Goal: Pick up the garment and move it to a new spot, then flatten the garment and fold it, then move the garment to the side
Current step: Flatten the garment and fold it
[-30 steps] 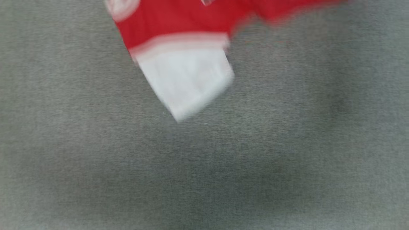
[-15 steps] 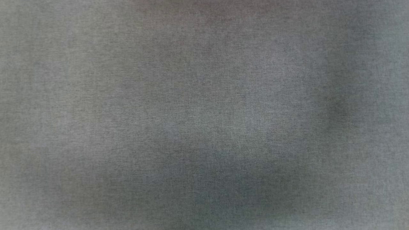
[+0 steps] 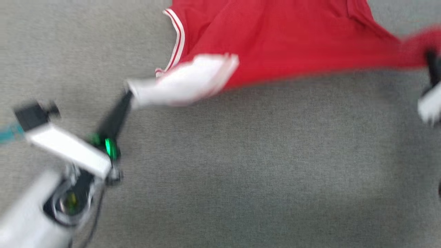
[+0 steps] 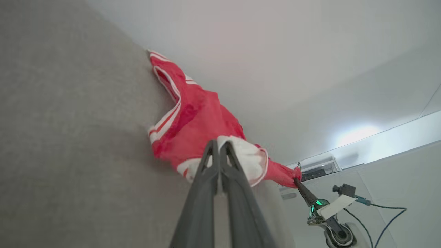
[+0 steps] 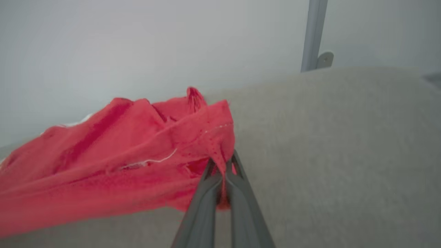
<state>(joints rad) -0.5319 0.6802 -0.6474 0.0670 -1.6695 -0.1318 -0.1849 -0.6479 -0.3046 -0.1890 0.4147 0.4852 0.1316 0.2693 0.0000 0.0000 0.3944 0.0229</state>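
The garment (image 3: 282, 41), red with a white sleeve and striped trim, is stretched across the top of the head view above the grey surface. My left gripper (image 3: 128, 93) reaches up from the lower left and is shut on the white sleeve. At the right edge my right gripper (image 3: 430, 58), blurred, holds a red corner. In the left wrist view my left gripper (image 4: 218, 144) pinches the white sleeve of the garment (image 4: 196, 117), and my right gripper (image 4: 297, 181) grips the far red end. The right wrist view has my right gripper (image 5: 223, 159) shut on red cloth of the garment (image 5: 120, 155).
A grey cloth-covered surface (image 3: 241, 165) spreads under the garment. A pale wall rises behind it. A grey post (image 5: 311, 34) stands past the far edge. A blue cable (image 4: 379, 206) trails from my right arm.
My arms have swung the garment: it left the picture half a second ago and is back now, with both grippers holding it. The pictures are blurred by motion.
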